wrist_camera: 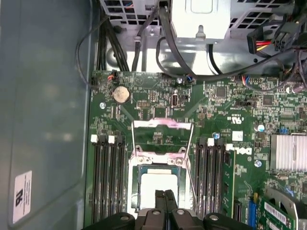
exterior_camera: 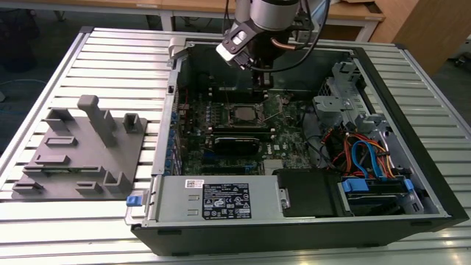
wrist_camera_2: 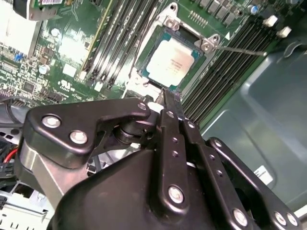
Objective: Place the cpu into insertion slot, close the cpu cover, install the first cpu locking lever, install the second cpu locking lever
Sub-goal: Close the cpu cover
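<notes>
Zero gap visible between the fingers (wrist_camera: 160,200): pinched together, holding nothing, tips poised over the near edge of the cpu (wrist_camera: 157,184), already lying flat in the insertion slot (wrist_camera: 135,182). Straight beyond, across the slot from the tips, the cpu cover (wrist_camera: 162,124), apparently tipped up open on its hinge, its long bar running crosswise to the fingers' line, with a thin locking lever (wrist_camera_2: 240,50) swung free alongside the slot.
</notes>
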You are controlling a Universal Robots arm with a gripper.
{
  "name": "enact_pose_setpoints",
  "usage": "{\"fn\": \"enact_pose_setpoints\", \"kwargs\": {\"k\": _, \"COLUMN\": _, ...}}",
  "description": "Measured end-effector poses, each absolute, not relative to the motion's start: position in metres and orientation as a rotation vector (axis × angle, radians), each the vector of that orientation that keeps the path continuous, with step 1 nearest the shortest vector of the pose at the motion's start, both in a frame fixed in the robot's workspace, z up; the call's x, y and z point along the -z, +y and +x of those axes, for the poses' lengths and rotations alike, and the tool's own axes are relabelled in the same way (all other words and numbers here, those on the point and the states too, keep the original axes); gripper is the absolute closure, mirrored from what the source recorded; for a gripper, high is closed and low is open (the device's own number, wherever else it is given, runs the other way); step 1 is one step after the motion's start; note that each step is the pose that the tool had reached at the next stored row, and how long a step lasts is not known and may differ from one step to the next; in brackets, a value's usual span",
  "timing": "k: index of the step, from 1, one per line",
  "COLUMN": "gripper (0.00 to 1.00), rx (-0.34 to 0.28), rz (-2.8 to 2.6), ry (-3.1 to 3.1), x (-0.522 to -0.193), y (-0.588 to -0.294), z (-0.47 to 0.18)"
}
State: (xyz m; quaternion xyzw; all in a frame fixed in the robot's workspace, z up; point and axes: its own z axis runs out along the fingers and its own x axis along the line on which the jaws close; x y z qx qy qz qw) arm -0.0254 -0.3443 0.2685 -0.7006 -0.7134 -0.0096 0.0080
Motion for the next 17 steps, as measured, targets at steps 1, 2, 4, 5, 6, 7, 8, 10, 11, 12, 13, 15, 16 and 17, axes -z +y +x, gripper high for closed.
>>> {"fn": "enact_pose_setpoints", "kwargs": {"k": 1, "gripper": 0.90, "rx": 0.030, "rz": -2.193, "ry": -2.227, "x": -0.268, "y": -0.344, "z": -0.024}}
{"fn": "enact_pose_setpoints", "kwargs": {"k": 2, "gripper": 0.90, "rx": 0.030, "rz": -2.195, "ry": -2.224, "x": -0.268, "y": -0.344, "z": -0.023}}
{"fn": "enact_pose_setpoints", "kwargs": {"k": 4, "gripper": 0.90, "rx": 0.030, "rz": -2.200, "ry": -2.220, "x": -0.268, "y": -0.344, "z": -0.020}}
{"fn": "enact_pose_setpoints", "kwargs": {"k": 5, "gripper": 0.90, "rx": 0.030, "rz": -2.201, "ry": -2.219, "x": -0.268, "y": -0.344, "z": -0.018}}
{"fn": "enact_pose_setpoints", "kwargs": {"k": 6, "gripper": 0.90, "rx": 0.030, "rz": -2.202, "ry": -2.218, "x": -0.268, "y": -0.344, "z": -0.016}}
{"fn": "enact_pose_setpoints", "kwargs": {"k": 7, "gripper": 0.90, "rx": 0.030, "rz": -2.202, "ry": -2.218, "x": -0.268, "y": -0.344, "z": -0.015}}
{"fn": "enact_pose_setpoints", "kwargs": {"k": 8, "gripper": 0.90, "rx": 0.030, "rz": -2.202, "ry": -2.218, "x": -0.268, "y": -0.344, "z": -0.013}}
{"fn": "enact_pose_setpoints", "kwargs": {"k": 10, "gripper": 0.90, "rx": 0.030, "rz": -2.201, "ry": -2.218, "x": -0.267, "y": -0.344, "z": -0.010}}
{"fn": "enact_pose_setpoints", "kwargs": {"k": 11, "gripper": 0.90, "rx": 0.030, "rz": -2.202, "ry": -2.218, "x": -0.267, "y": -0.344, "z": -0.008}}
{"fn": "enact_pose_setpoints", "kwargs": {"k": 12, "gripper": 0.90, "rx": 0.030, "rz": -2.202, "ry": -2.218, "x": -0.267, "y": -0.344, "z": -0.007}}
{"fn": "enact_pose_setpoints", "kwargs": {"k": 13, "gripper": 0.90, "rx": 0.029, "rz": -2.201, "ry": -2.218, "x": -0.267, "y": -0.344, "z": -0.005}}
{"fn": "enact_pose_setpoints", "kwargs": {"k": 15, "gripper": 0.90, "rx": 0.029, "rz": -2.201, "ry": -2.218, "x": -0.267, "y": -0.344, "z": 0.000}}
{"fn": "enact_pose_setpoints", "kwargs": {"k": 16, "gripper": 0.90, "rx": 0.029, "rz": -2.201, "ry": -2.218, "x": -0.266, "y": -0.344, "z": 0.002}}
{"fn": "enact_pose_setpoints", "kwargs": {"k": 17, "gripper": 0.90, "rx": 0.028, "rz": -2.201, "ry": -2.217, "x": -0.266, "y": -0.344, "z": 0.004}}
